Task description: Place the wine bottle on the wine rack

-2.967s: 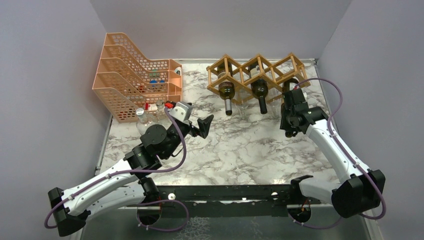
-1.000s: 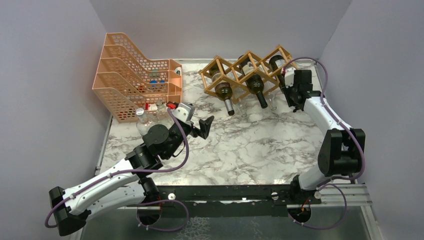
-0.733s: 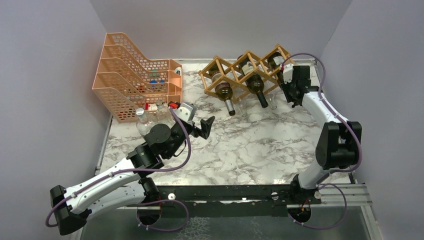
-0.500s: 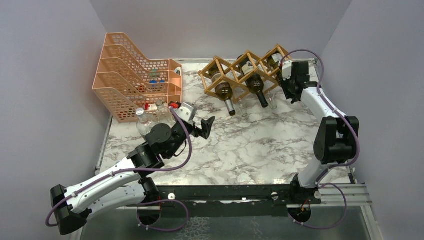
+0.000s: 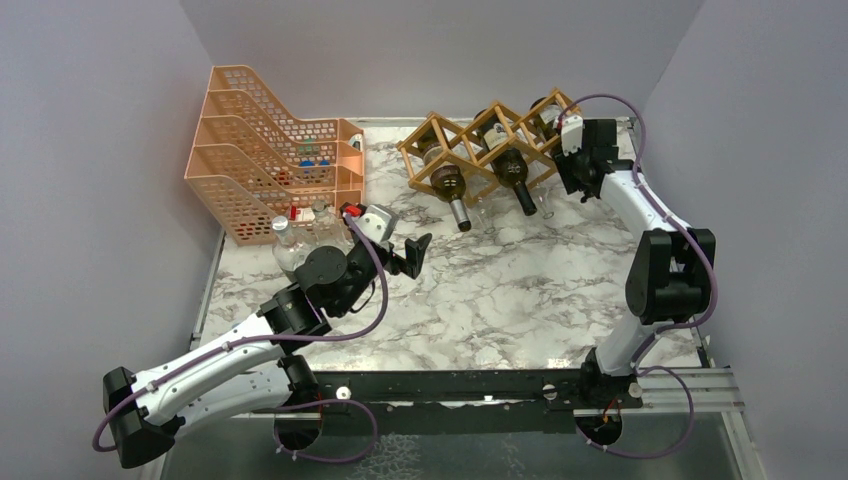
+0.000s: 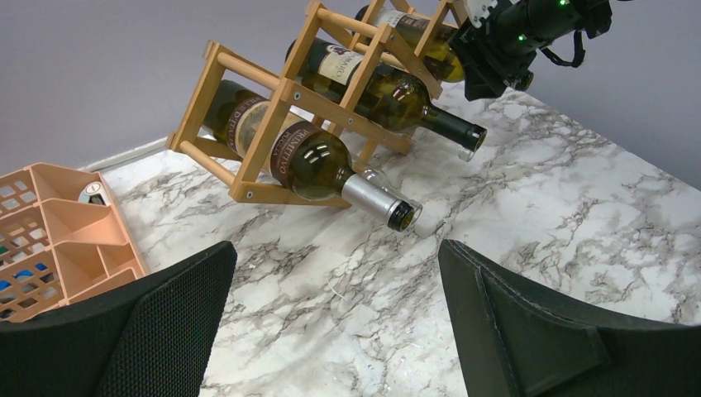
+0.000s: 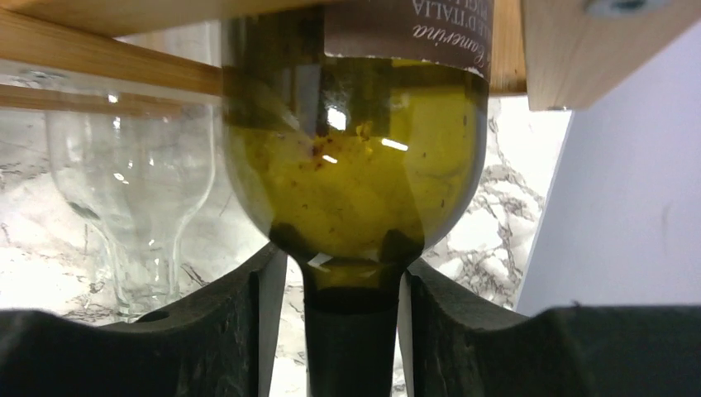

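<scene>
Far left, the orange plastic mesh tiered file tray [image 5: 270,150] stood against the wall, its small contents too tiny to name. Just in front, a clear plastic bottle [image 5: 284,238] peeked out, half hidden behind the left arm. The left gripper [image 6: 337,256] hovered above the white, grey-veined marble tabletop [image 5: 500,290]. Its black textured fingers [image 6: 157,322] were spread wide with nothing between them, their lower parts cut off by the edge of the wrist view.

On to the light brown wooden lattice wine rack [image 5: 478,148], its slats crossed into diamond cells, sitting askew at the back. Two dark glass bottles [image 5: 452,183] lay in its left and middle cells, necks poking out toward the arms.

And in the right-hand cell, there it was: the green glass wine bottle [image 7: 355,165]. Its body lay inside the frame, largely masked by slats and gripper from above, and its label was cropped at the top of the wrist view. The right gripper [image 7: 345,281] was opening around its neck, a black finger on each side. A clear wine glass [image 7: 136,182] showed beside it, outline blurred.
</scene>
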`<state>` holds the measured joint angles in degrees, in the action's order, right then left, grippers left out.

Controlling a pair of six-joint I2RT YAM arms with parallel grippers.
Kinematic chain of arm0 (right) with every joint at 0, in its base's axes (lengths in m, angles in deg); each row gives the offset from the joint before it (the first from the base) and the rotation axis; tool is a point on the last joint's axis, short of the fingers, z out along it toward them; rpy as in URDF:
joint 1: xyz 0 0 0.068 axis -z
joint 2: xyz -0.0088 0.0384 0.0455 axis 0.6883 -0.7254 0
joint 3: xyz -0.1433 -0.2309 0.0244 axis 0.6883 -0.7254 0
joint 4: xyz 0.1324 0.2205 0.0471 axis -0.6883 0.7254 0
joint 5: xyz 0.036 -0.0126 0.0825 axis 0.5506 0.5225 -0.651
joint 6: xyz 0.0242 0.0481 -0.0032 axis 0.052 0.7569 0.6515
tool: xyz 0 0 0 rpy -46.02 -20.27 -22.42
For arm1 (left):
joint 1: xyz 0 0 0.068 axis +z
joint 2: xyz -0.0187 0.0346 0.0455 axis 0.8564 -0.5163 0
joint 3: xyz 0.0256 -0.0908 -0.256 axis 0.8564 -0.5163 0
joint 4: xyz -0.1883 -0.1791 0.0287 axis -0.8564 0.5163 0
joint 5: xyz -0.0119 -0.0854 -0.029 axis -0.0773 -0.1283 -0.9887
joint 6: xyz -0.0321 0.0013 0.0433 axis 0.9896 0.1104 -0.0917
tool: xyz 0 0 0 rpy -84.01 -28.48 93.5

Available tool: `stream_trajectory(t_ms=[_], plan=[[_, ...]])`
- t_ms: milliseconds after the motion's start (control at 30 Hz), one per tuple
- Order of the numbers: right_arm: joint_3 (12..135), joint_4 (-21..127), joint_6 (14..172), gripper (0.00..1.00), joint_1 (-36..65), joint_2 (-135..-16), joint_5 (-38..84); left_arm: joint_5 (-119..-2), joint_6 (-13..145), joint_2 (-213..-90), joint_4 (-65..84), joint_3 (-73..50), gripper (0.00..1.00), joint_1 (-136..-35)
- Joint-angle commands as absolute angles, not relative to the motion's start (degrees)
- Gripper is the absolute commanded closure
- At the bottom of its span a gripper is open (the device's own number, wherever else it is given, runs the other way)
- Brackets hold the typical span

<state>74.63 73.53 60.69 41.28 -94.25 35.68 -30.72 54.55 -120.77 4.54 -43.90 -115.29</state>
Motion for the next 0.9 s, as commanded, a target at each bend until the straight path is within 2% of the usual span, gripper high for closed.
stream_trajectory(t_ms=[0,233,500,733,800,867], plan=[[76.4,69.3,60.2,0.46,40.4,-94.1,31.1,-30.2,54.1,-120.9,3.3,-43.4,0.01,-115.5],[76.1,68.5,61.7,0.43,40.4,-93.5,30.9,-30.1,53.8,-121.1,3.4,-43.3,0.01,-115.5],[75.7,69.0,66.1,0.2,40.3,-89.3,33.1,-27.2,55.7,-121.2,5.4,-41.5,0.01,-115.5],[78.3,76.5,73.0,0.18,40.3,-82.4,31.2,-23.5,59.3,-123.5,9.7,-37.4,0.02,-115.5],[78.8,79.0,76.3,0.18,40.3,-80.5,28.8,-21.5,65.5,-124.5,15.4,-34.0,0.05,-115.5],[78.6,81.0,80.2,0.18,40.4,-78.4,25.6,-21.6,68.5,-125.8,19.9,-28.9,0.04,-115.4]])
